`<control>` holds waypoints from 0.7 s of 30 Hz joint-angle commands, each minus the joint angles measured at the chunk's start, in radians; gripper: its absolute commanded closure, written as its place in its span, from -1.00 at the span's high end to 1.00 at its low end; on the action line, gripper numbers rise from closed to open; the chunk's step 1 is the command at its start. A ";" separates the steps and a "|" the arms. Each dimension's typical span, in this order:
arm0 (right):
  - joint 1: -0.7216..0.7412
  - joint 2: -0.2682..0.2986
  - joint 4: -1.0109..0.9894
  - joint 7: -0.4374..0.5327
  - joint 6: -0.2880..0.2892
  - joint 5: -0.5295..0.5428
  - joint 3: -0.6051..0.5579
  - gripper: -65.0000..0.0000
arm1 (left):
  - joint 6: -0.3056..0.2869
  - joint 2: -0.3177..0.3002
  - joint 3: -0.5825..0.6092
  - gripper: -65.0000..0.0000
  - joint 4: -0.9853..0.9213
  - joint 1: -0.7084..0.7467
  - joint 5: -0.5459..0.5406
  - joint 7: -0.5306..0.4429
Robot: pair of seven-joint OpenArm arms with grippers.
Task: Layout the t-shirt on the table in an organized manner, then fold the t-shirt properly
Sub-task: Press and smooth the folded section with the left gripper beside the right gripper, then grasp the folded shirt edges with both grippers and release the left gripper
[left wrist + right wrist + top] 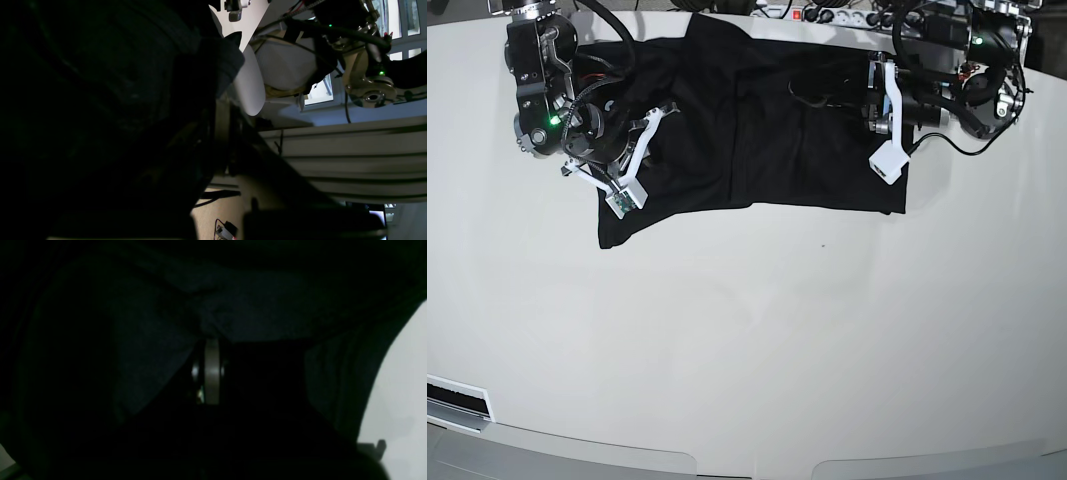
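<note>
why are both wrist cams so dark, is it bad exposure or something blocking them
Blocking, mostly: in the right wrist view the black t-shirt fills the frame, only a sliver of white table showing, soft and murky. In the left wrist view dark cloth covers the left half while the background stays bright. The base view is evenly lit and sharp, with mild sheen on the table.

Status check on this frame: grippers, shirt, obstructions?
Left gripper and right gripper both at the t-shirt, grip state unreadable. Shirt spread at far side of table, partly folded. Nothing else on the shirt.

Bright windows (398,23) glow behind; a power strip (827,15) lies beyond.
</note>
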 commanded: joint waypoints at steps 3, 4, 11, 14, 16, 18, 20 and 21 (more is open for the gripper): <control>0.000 0.000 0.004 -0.023 0.005 0.001 -0.002 -1.00 | -0.005 -0.008 -0.006 -1.00 0.018 -0.009 -0.025 -0.007; 0.000 0.000 0.004 -0.023 0.004 0.004 -0.002 -1.00 | -0.005 -0.008 -0.006 -1.00 0.021 -0.009 -0.025 -0.007; 0.045 0.000 0.047 -0.023 0.002 0.082 -0.002 -0.71 | -0.005 -0.008 -0.006 -0.34 0.077 -0.009 -0.025 -0.011; 0.079 -0.002 0.091 -0.025 -0.049 0.079 -0.002 -0.38 | -0.005 -0.007 -0.006 -0.08 0.082 -0.009 -0.025 -0.013; 0.101 -0.002 0.110 -0.027 -0.057 0.079 -0.002 -0.32 | -0.005 -0.008 -0.006 -0.08 0.082 -0.009 -0.025 -0.019; 0.128 -0.002 0.120 -0.033 -0.057 0.079 -0.002 -0.31 | -0.005 -0.008 -0.006 -0.08 0.082 -0.012 -0.025 -0.034; 0.157 -0.002 0.120 -0.055 -0.058 0.079 -0.002 -0.31 | -0.005 -0.008 -0.014 -0.29 0.082 -0.021 -0.025 -0.069; 0.169 -0.002 0.121 -0.072 -0.063 0.079 -0.002 -0.31 | -0.005 -0.008 -0.023 -0.56 0.082 -0.027 -0.025 -0.093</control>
